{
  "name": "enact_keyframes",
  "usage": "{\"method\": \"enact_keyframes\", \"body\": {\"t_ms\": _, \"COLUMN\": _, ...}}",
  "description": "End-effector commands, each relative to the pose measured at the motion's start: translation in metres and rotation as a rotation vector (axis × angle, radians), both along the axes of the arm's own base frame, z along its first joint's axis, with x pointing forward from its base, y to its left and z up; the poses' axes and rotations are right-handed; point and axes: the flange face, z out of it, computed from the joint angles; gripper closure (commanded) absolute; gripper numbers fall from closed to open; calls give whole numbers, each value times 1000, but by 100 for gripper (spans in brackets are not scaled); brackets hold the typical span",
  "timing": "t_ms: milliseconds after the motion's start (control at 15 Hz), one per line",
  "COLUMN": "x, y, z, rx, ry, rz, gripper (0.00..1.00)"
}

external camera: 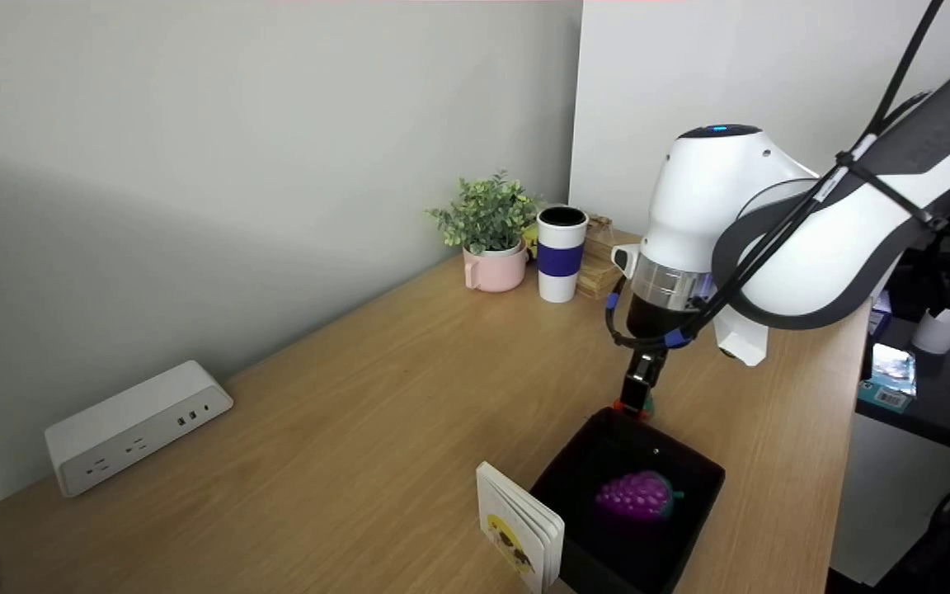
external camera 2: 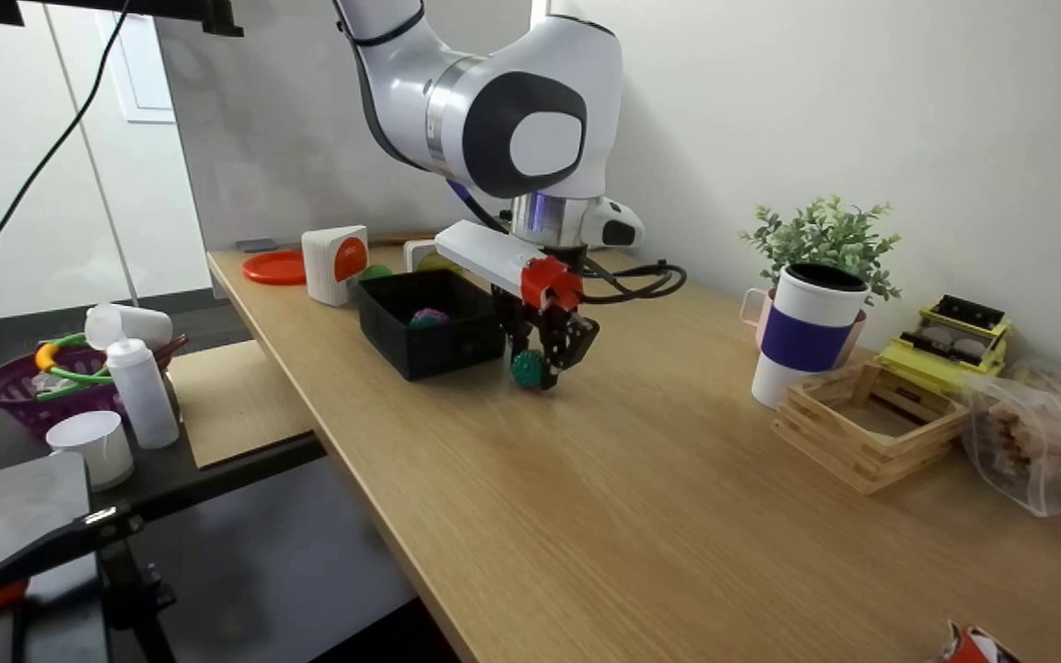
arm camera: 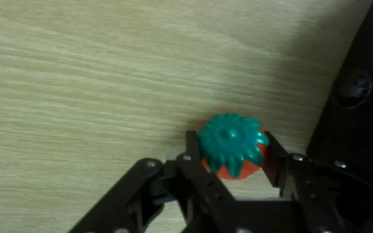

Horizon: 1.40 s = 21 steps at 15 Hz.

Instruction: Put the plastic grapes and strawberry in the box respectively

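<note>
Tool (arm camera: 233,152) clamped on strawberry (arm camera: 230,147), contact on both sides in wrist view; green leafy cap faces that view, bits of red body show round it; strawberry is outside box (external camera 2: 448,347), down near desk (external camera: 318,412), can't tell if resting on it or a bit lifted; tool points down; red patch (external camera 2: 551,281) just above it in an exterior view; white/blk arm (external camera: 693,198) comes in overhead.

Box is blk, open-top, low-walled, just beside tool; can't tell if they touch; grapes (external camera: 636,497) lie inside box, approx mid-floor, purple & bumpy w/ green end, seen in both exterior views; cream board book (external camera: 512,528) w/ yellow pic stands upright next to box, contact unclear; white block (external camera 2: 320,267) w/ red disc stands near box in an exterior view, red plate (external camera 2: 270,269) flat on desk just beside it.

Farther out: white cup (external camera: 560,261) w/ dk blue band by plant (external camera: 483,216) in pink mug (external camera: 498,271), both exterior views; wooden crate (external camera 2: 913,453) near cup; yellow toy (external camera 2: 931,362) & clear bag (external camera 2: 1042,447) w/ tan bits next to crate; white power strip (external camera: 141,425) on desk, well apart from tool; off desk, lower: purple basket (external camera 2: 56,408), white bottle (external camera 2: 142,396), white mug (external camera 2: 102,456).
</note>
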Motion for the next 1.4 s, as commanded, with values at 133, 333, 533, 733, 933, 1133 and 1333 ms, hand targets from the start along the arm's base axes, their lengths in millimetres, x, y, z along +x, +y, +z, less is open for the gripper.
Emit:
{"method": "enact_keyframes", "body": {"t_ms": 133, "x": 0, "y": 4, "z": 13, "rx": -17, "ry": -6, "rz": 9, "gripper": 73}}
{"method": "enact_keyframes", "body": {"t_ms": 333, "x": -1, "y": 5, "z": 26, "rx": -43, "ry": -28, "rz": 17, "gripper": 77}}
{"method": "enact_keyframes", "body": {"t_ms": 533, "x": 0, "y": 6, "z": 43, "rx": -80, "ry": -59, "rz": 17, "gripper": 77}}
{"method": "enact_keyframes", "body": {"t_ms": 733, "x": -2, "y": 9, "z": 63, "rx": -123, "ry": -102, "rz": 20, "gripper": 76}}
{"method": "enact_keyframes", "body": {"t_ms": 933, "x": -4, "y": 12, "z": 84, "rx": -159, "ry": -141, "rz": 24, "gripper": 77}}
{"method": "enact_keyframes", "body": {"t_ms": 1133, "x": -8, "y": 19, "z": 102, "rx": -190, "ry": -177, "rz": 34, "gripper": 77}}
{"method": "enact_keyframes", "body": {"t_ms": 1333, "x": -12, "y": 29, "z": 117, "rx": -211, "ry": -209, "rz": 53, "gripper": 77}}
